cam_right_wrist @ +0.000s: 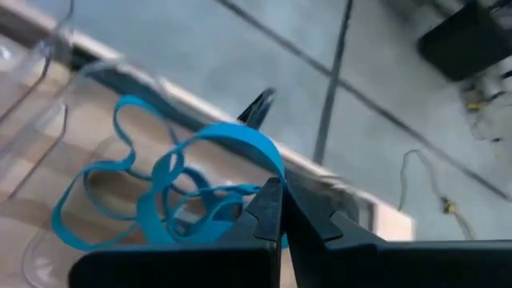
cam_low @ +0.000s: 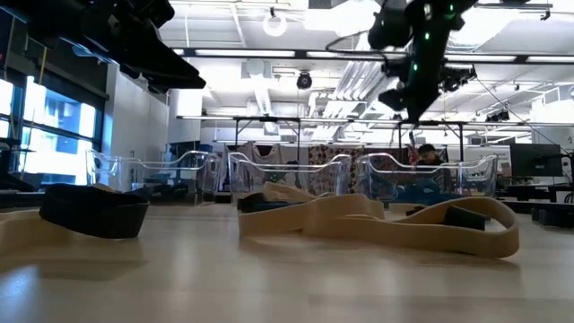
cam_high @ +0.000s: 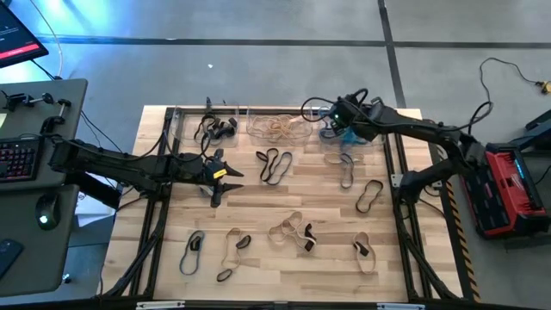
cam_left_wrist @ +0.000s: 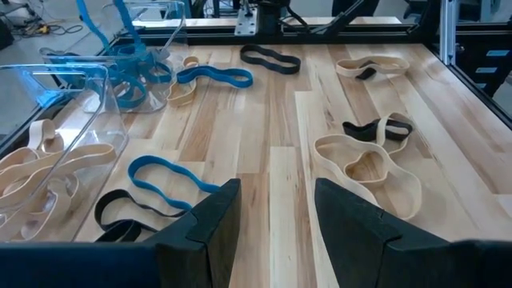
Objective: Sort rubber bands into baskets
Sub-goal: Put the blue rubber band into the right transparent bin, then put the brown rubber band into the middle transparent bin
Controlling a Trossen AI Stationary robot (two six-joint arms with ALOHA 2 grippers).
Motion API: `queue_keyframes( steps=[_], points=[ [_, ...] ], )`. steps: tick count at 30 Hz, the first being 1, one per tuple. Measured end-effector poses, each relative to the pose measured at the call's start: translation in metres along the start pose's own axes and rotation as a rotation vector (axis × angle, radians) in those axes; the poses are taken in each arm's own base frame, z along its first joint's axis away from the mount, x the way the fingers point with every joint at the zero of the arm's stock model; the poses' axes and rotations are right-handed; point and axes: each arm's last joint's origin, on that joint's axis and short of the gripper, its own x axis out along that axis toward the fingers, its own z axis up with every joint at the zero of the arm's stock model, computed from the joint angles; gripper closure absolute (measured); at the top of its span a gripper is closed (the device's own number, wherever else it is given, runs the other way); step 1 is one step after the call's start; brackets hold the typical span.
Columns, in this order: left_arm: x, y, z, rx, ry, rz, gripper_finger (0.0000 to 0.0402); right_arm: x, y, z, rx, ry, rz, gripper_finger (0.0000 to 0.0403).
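Three clear baskets stand along the far edge: the left one [cam_high: 207, 127] holds black rubber bands, the middle one [cam_high: 280, 127] tan ones, the right one [cam_high: 351, 139] blue ones. My right gripper [cam_right_wrist: 282, 196] hovers over the right basket, shut on a blue rubber band [cam_right_wrist: 232, 138]. My left gripper [cam_left_wrist: 276, 224] stands open above the table's left middle [cam_high: 225, 175], with nothing between its fingers. Loose black [cam_high: 274, 164], tan [cam_high: 370, 196] and blue [cam_left_wrist: 164, 180] rubber bands lie flat on the wood. My right gripper pinches the blue rubber band between its two fingertips at the top of its loop [cam_right_wrist: 270, 174]. The fingers slant downward from the table's right side. The band hangs below them [cam_left_wrist: 100, 28], and its lower part reaches down into the right basket [cam_left_wrist: 132, 72] among other blue bands.
More loose bands lie near the front edge: a tan and black cluster [cam_high: 293, 231], a tan one [cam_high: 362, 252] and dark ones [cam_high: 193, 250]. A keyboard and mouse sit on a side desk [cam_high: 26, 155] to the left. Black frame rails [cam_high: 400, 172] border the table.
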Motion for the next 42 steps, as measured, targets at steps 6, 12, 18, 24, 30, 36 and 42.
queue_keyframes(
  steps=[6,12,18,24,30,36,42],
  points=[
    [0.0,0.0,0.0,0.0,0.001,0.0,0.0248,0.043,0.006,-0.021,0.032,0.042,0.146,0.0403],
    [0.0,0.0,0.0,0.0,0.0,0.0,0.0248,0.069,-0.002,-0.037,0.079,0.084,0.144,0.0402],
    [0.0,0.0,-0.001,0.001,0.008,0.0,0.0248,0.077,-0.013,-0.039,0.104,0.111,0.093,0.0374],
    [0.0,0.0,-0.006,0.003,0.06,0.0,0.0248,0.07,-0.017,-0.027,0.092,0.105,0.093,0.0291],
    [-0.001,-0.004,-0.009,0.019,0.094,-0.02,0.0248,0.048,-0.015,-0.009,0.04,0.052,0.116,0.0231],
    [-0.007,-0.011,0.0,0.051,0.201,-0.042,0.0248,0.013,0.009,-0.007,-0.04,-0.095,0.202,0.0279],
    [-0.017,-0.016,0.003,0.102,0.35,-0.008,0.0248,-0.008,0.042,-0.025,-0.092,-0.199,0.294,0.0391]
  ],
)
